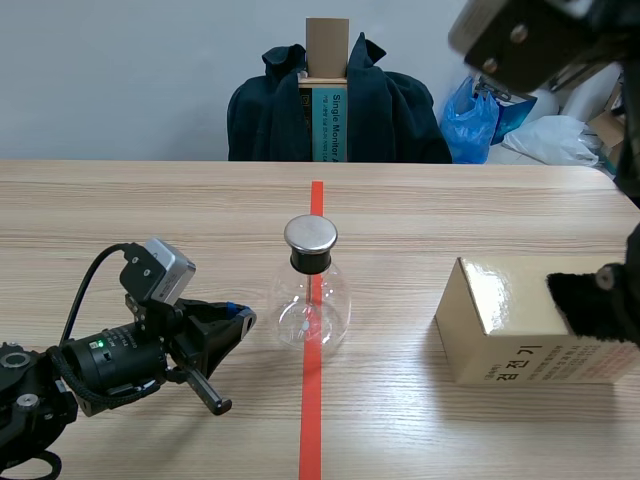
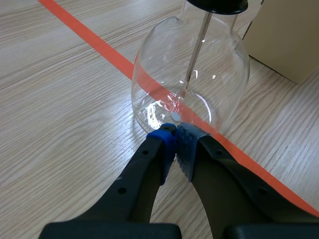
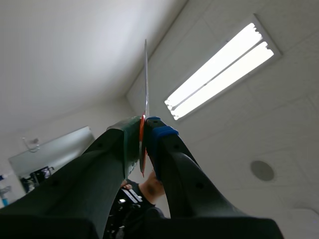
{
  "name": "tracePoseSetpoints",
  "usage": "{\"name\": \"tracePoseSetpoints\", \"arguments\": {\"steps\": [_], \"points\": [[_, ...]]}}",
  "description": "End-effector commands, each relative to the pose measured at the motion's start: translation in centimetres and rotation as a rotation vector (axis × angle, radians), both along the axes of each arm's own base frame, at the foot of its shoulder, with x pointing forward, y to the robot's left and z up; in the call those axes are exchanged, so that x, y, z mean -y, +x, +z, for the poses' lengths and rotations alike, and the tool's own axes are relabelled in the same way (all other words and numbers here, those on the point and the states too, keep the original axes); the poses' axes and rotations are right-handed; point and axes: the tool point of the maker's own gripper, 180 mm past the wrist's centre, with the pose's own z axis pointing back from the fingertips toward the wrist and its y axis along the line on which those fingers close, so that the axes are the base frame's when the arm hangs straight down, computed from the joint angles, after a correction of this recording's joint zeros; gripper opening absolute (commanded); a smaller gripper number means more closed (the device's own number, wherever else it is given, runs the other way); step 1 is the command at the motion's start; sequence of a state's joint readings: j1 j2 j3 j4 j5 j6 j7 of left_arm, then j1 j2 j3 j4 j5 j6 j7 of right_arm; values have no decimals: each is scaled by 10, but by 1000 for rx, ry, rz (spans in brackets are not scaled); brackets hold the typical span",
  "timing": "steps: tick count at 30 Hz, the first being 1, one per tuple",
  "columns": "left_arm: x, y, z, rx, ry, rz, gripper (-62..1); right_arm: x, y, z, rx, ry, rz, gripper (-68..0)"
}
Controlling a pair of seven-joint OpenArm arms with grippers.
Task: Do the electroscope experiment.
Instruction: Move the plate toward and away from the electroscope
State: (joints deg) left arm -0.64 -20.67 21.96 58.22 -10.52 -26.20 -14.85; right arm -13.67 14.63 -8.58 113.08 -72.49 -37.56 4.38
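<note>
The electroscope, a clear glass flask (image 1: pixel 312 310) with a black stopper and a round metal cap (image 1: pixel 310 234), stands on the red tape line at mid-table. A thin metal rod (image 2: pixel 195 55) hangs inside it. My left gripper (image 1: pixel 240 318) lies low on the table, shut on nothing, its pads (image 2: pixel 185 142) almost touching the flask's base (image 2: pixel 169 114). My right arm (image 1: pixel 520 40) is raised high at the far right. Its gripper (image 3: pixel 144 132) points at the ceiling and is shut on a thin strip (image 3: pixel 146 79) seen edge-on. A black fur cloth (image 1: pixel 590 305) lies on a gold box (image 1: pixel 500 320).
The gold box stands at the right of the table, about midway from front to back. Beyond the table's far edge are a chair draped with a dark jacket (image 1: pixel 340 110), a cardboard piece (image 1: pixel 327 45) and a blue bag (image 1: pixel 475 120).
</note>
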Motion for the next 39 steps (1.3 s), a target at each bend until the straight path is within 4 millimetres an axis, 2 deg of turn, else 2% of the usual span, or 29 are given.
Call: {"name": "tracePoseSetpoints", "arguments": {"steps": [1, 7, 18, 26, 30, 39], "points": [[3, 4, 11, 30, -24, -2, -573, 7, -6, 17, 59, 13, -14, -669], [3, 4, 11, 30, -24, -2, -573, 25, -18, 42, 138, 14, -68, -669], [3, 4, 11, 30, -24, -2, -573, 64, -22, 51, 163, -1, -198, -669], [2, 4, 11, 30, -24, -1, -572, 87, -26, 53, 153, 73, -217, -669], [2, 4, 11, 31, -24, -1, -572, 92, -23, 52, 130, 71, -224, -669], [2, 4, 11, 31, -24, -1, -572, 91, -24, 52, 133, 65, -212, -669]]}}
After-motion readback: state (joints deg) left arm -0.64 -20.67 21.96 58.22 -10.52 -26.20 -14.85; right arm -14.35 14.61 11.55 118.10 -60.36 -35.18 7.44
